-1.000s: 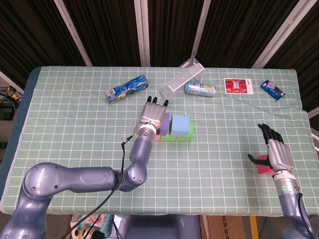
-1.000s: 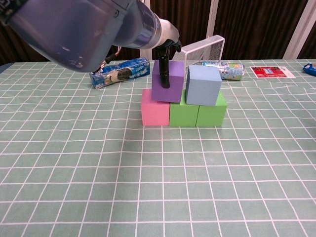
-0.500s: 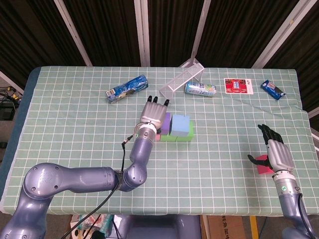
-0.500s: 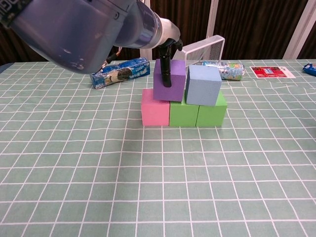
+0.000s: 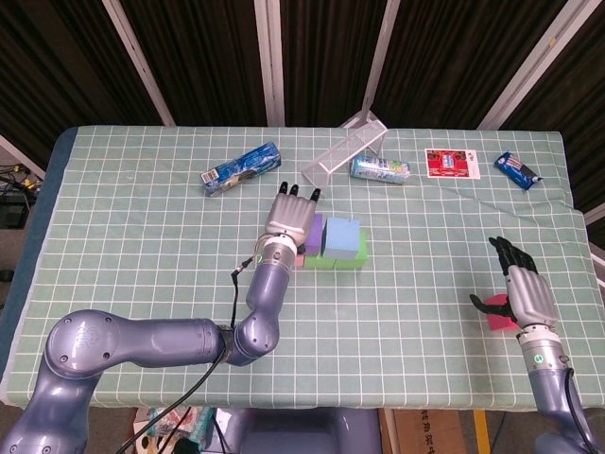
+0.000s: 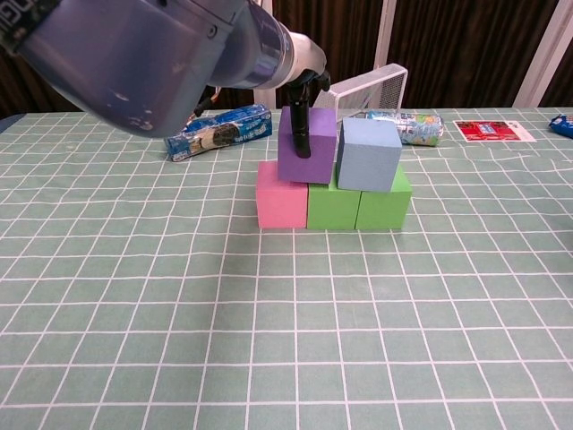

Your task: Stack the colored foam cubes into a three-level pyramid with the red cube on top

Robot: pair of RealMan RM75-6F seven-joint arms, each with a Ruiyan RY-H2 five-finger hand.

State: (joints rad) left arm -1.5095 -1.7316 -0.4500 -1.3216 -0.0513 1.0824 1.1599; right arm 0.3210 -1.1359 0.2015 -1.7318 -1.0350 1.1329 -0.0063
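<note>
Six foam cubes: one pink (image 6: 281, 194), two green (image 6: 358, 202), one purple (image 6: 307, 145), one blue (image 6: 368, 154), one red (image 5: 498, 311). The left hand (image 5: 290, 213) rests against the purple cube, now sitting straighter than before; the right hand (image 5: 527, 293) hangs open-fingered over the red cube.

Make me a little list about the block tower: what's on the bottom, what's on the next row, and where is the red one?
bottom row: pink cube, two green cubes
second row: purple cube, light blue cube
top: nothing yet
left hand: rests against the purple cube
red cube: on the table's near right side, by the right hand
cloth: green checked tablecloth
</note>
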